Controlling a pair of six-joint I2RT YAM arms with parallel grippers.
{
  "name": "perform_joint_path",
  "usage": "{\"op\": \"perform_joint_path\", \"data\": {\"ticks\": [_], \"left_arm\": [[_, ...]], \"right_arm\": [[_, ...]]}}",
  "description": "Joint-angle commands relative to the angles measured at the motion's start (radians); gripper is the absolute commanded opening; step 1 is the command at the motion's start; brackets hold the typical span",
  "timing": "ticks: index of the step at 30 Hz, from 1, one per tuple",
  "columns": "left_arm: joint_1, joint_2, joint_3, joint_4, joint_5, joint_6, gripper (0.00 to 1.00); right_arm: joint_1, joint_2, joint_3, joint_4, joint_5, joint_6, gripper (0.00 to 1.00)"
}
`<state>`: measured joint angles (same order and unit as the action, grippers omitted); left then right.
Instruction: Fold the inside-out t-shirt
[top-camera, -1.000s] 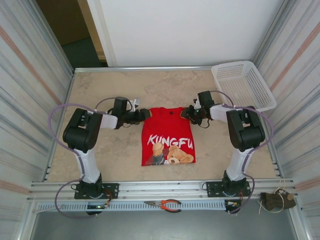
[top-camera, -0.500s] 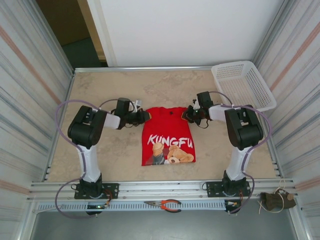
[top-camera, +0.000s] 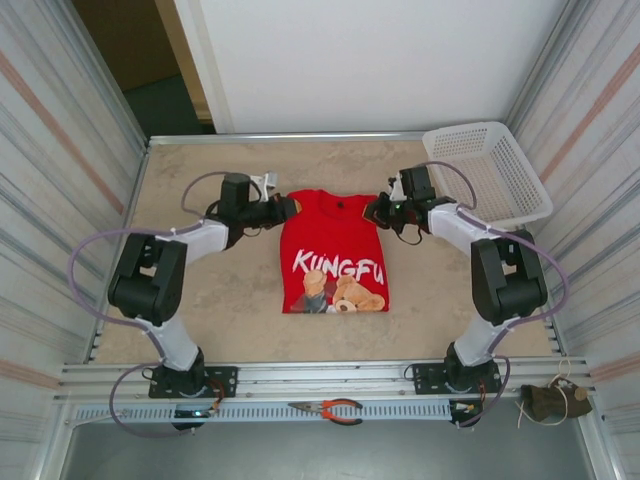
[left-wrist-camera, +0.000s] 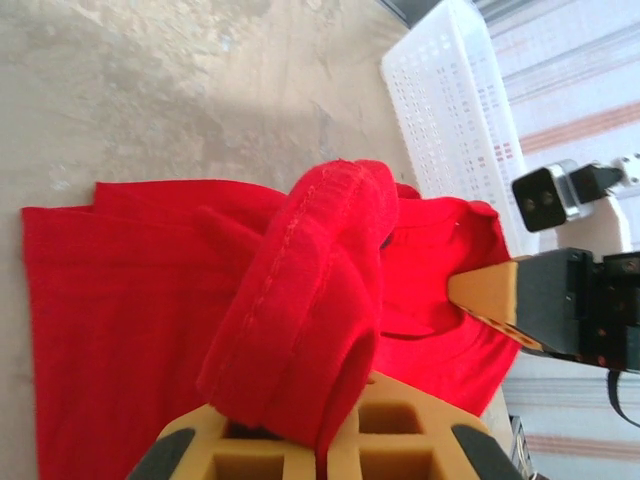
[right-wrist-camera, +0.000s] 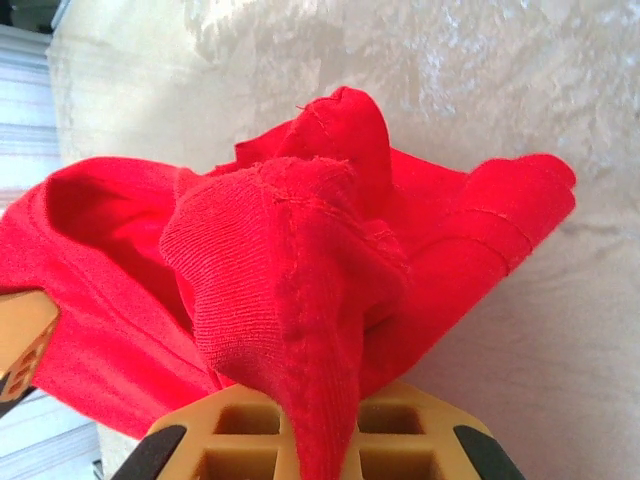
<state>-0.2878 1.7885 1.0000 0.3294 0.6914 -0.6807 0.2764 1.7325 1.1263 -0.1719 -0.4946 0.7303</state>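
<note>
Arms (top-camera: 200, 240) (top-camera: 462, 226) outstretched, tools (top-camera: 283, 208) (top-camera: 376, 212) at t-shirt (top-camera: 333, 262) shoulders

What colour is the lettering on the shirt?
White, on the red t-shirt; clearest in the top external view.

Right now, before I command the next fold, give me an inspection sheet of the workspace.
Surface: beige marbled table, no spills seen.
Job's things: t-shirt is mid-table, its far end lifted, bear graphic and white lettering face up, its two far corners bunched.
Clutter: white basket at the far right corner; orange-handled pliers on the near rail; brownish bundle at the near right.
Grippers: left gripper shut on the t-shirt's far left corner; right gripper shut on its far right corner.
Cables: purple cables loop off both arms, apart from the t-shirt.
Surroundings: corrugated side walls, white panel behind.
</note>
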Motion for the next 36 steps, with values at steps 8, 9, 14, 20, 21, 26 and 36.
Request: {"op": "perform_joint_path", "data": {"ticks": [8, 9, 14, 20, 21, 26, 36], "left_arm": [[0.081, 0.123, 0.42, -0.134, 0.063, 0.014, 0.0], [0.082, 0.115, 0.473, -0.164, 0.065, 0.022, 0.0], [0.084, 0.034, 0.584, -0.232, 0.067, 0.064, 0.0], [0.071, -0.127, 0.331, -0.116, 0.04, 0.077, 0.0], [0.061, -0.153, 0.263, -0.09, 0.026, 0.081, 0.0], [0.019, -0.229, -0.038, 0.073, -0.017, 0.051, 0.0], [0.006, -0.248, -0.023, 0.017, -0.033, 0.076, 0.0]], "right_arm": [[-0.038, 0.154, 0.427, -0.168, -0.023, -0.03, 0.0], [-0.043, 0.152, 0.468, -0.177, -0.03, -0.032, 0.0], [-0.058, 0.106, 0.579, -0.193, -0.043, -0.038, 0.0], [-0.044, -0.034, 0.355, -0.062, -0.031, -0.043, 0.0], [-0.033, -0.064, 0.277, -0.021, -0.02, -0.045, 0.0], [0.014, -0.16, 0.003, 0.093, 0.036, -0.04, 0.0], [0.038, -0.196, -0.007, 0.037, 0.058, -0.054, 0.0]]}}
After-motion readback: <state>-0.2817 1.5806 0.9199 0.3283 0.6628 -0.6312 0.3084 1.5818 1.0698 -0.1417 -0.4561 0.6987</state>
